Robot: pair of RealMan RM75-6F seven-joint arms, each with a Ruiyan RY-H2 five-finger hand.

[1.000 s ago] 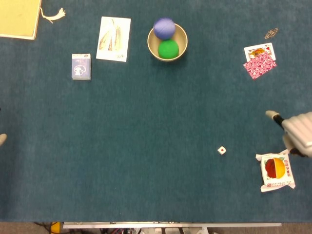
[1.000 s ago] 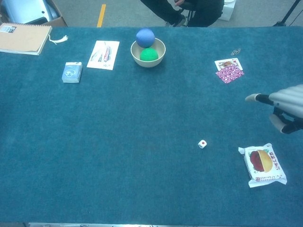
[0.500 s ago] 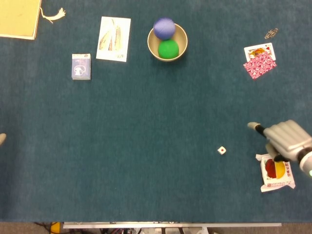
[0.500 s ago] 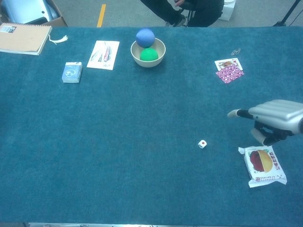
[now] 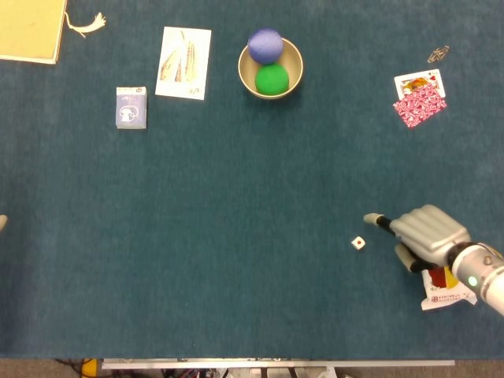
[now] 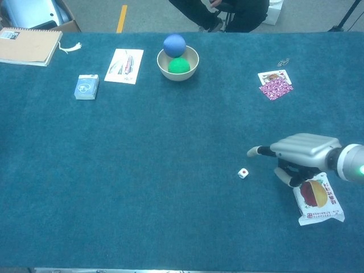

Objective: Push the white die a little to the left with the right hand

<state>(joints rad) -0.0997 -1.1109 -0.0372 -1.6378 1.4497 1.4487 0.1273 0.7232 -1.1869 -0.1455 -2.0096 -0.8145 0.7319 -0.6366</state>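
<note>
The white die (image 5: 358,243) (image 6: 243,173), red pip up, lies on the blue cloth at the right front. My right hand (image 5: 425,232) (image 6: 301,151) hovers just to the right of it, holding nothing. One finger stretches out to the left, its tip slightly behind and to the right of the die, apart from it; the other fingers are curled in. Of my left hand (image 5: 2,224) only a pale tip shows at the left edge of the head view.
A snack packet (image 5: 449,285) (image 6: 317,200) lies partly under my right wrist. Playing cards (image 5: 420,98) and a clip (image 5: 438,53) sit at the far right. A bowl (image 5: 291,85) with two balls, a leaflet (image 5: 184,62), a card box (image 5: 131,107) and a notebook (image 5: 31,27) line the back.
My right hand has moved left and toward the front, from the right edge to just beside the die. The die has not moved.
</note>
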